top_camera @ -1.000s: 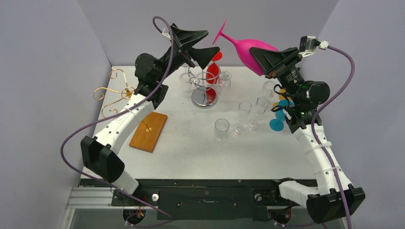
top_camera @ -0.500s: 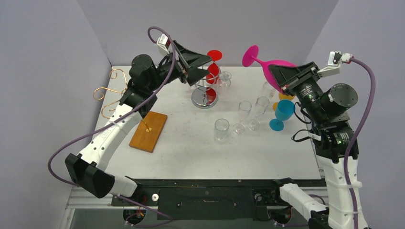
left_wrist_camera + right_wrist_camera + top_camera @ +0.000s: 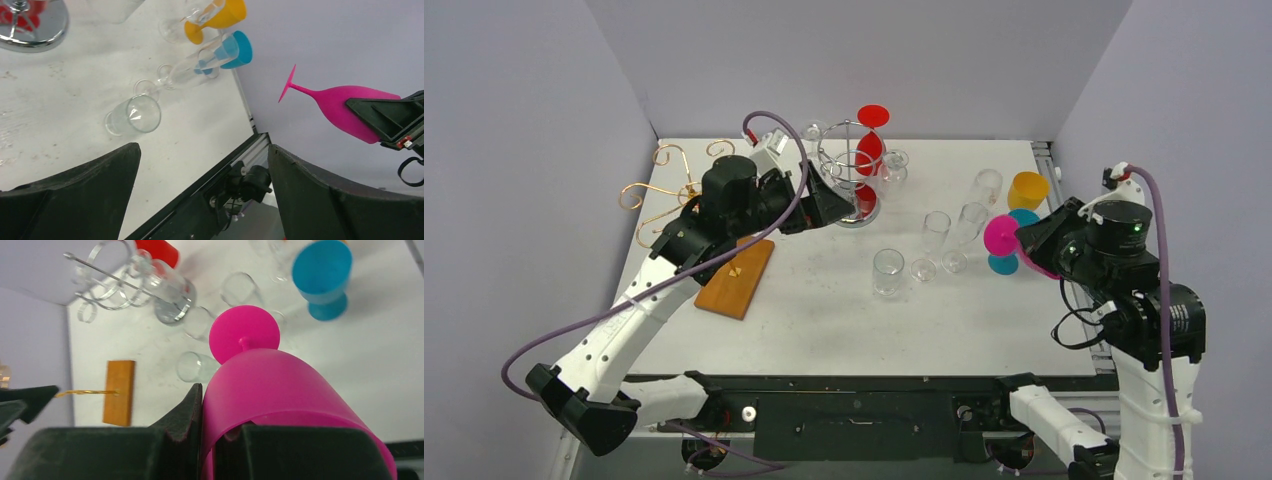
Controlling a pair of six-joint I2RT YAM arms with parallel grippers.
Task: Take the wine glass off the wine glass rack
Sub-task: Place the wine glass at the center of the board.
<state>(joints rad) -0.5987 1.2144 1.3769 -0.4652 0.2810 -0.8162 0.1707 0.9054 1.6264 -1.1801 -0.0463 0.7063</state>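
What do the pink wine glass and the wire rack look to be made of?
Pink wine glass: probably plastic. It is evenly coloured and not see-through, with a soft satin sheen rather than a glassy sparkle.
Wire rack: metal, likely chrome-plated. It has thin bright wire loops on a round base that is mirror-shiny and reflects red.

A white table (image 3: 814, 320) (scuffed, faintly stained) sits boxed in by lavender walls: a back wall (image 3: 854, 50) behind it, a left wall (image 3: 514, 200) and a right wall (image 3: 1184, 90) flanking it. A black rail (image 3: 854, 392) lines its near edge.
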